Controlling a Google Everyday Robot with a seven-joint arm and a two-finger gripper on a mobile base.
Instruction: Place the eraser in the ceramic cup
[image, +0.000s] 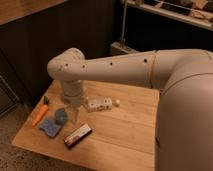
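Note:
The eraser (78, 135), a flat dark block with a pale stripe and a reddish edge, lies on the wooden table (125, 130) near its front edge. The small blue-grey ceramic cup (61, 116) stands just behind and to the left of it. My gripper (74, 116) hangs down from the white wrist, high above the table. It is open and holds nothing. The big white arm reaches in from the right and hides the table's right side.
A flat blue sponge (50, 127) lies left of the eraser in front of the cup. An orange carrot-shaped object (40, 114) sits at the table's left edge. A white labelled bottle (100, 104) lies on its side to the right of the gripper. Dark cabinets stand behind the table.

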